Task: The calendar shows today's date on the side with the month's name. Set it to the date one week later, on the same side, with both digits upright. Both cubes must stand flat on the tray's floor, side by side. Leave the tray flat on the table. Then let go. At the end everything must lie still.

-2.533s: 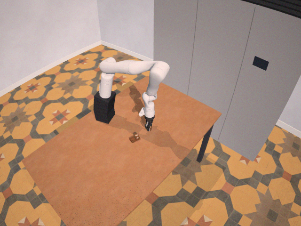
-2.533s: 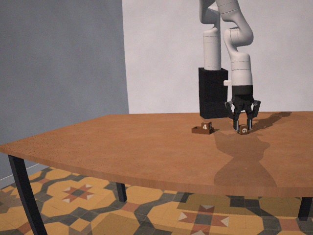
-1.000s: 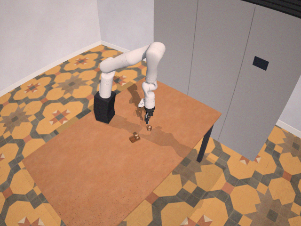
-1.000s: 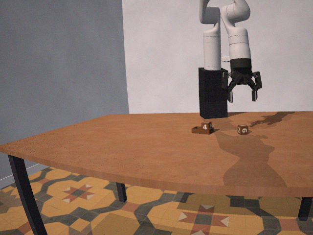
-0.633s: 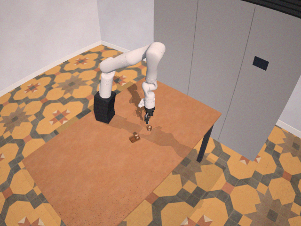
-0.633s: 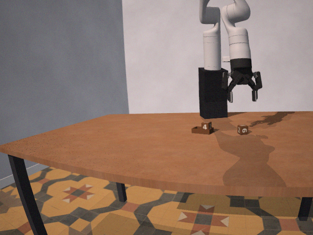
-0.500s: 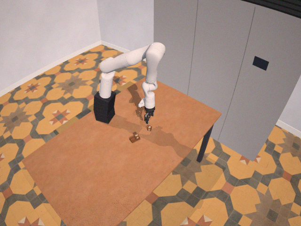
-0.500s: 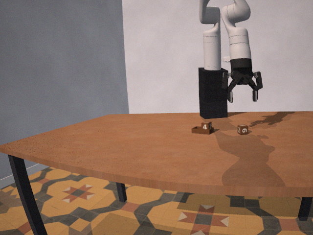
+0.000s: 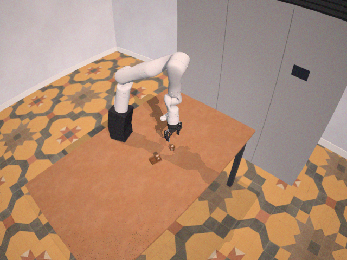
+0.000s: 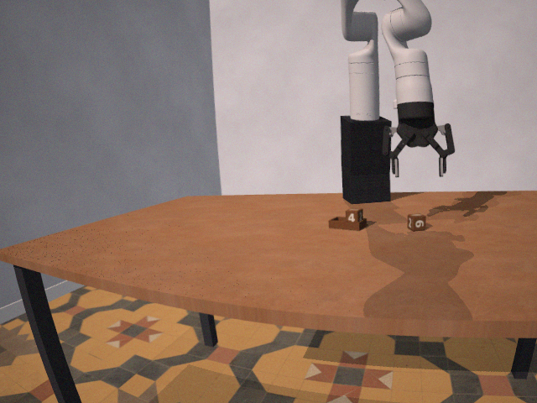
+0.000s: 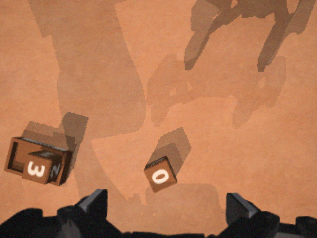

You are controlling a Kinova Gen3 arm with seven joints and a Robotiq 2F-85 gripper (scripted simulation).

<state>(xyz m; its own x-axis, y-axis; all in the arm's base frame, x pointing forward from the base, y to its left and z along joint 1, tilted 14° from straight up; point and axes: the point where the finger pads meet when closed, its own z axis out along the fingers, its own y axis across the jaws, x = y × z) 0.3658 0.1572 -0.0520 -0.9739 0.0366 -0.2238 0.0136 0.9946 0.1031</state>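
A small brown tray (image 10: 346,223) lies flat on the table with one cube (image 10: 354,215) standing in its right part; that cube shows 4 to the exterior view and 3 on top in the wrist view (image 11: 36,170). A second cube (image 10: 416,222) lies alone on the table to the tray's right, showing 6 and 2 on its sides and 0 on top in the wrist view (image 11: 160,175). My gripper (image 10: 418,166) hangs open and empty well above this loose cube. In the top view the tray (image 9: 154,158), the loose cube (image 9: 171,147) and the gripper (image 9: 172,134) are small.
The arm's black base (image 10: 365,158) stands at the table's back edge behind the tray. A tall grey cabinet (image 9: 260,72) stands beyond the table's far side.
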